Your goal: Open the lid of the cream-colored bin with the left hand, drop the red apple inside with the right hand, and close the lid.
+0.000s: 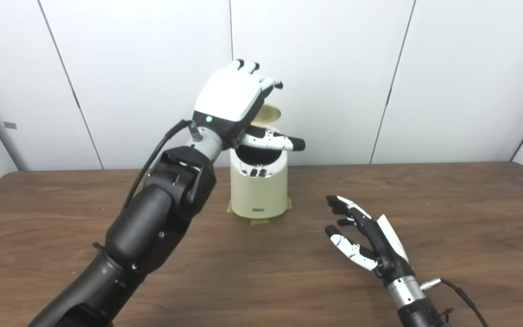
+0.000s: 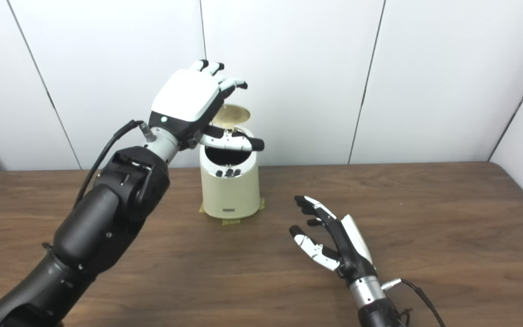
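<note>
My left hand (image 1: 229, 102) is raised above the cream-coloured cylindrical plastic bin (image 1: 259, 186), fingers (image 1: 270, 84) loosely spread by its tilted-up round lid (image 1: 268, 113), thumb across the open mouth; whether they touch the lid, I cannot tell. Bin stands on the brown wooden desk (image 1: 447, 218). Right of the bin, my right hand (image 1: 363, 238) is low over the desk, fingers apart, empty. No red apple in sight.
</note>
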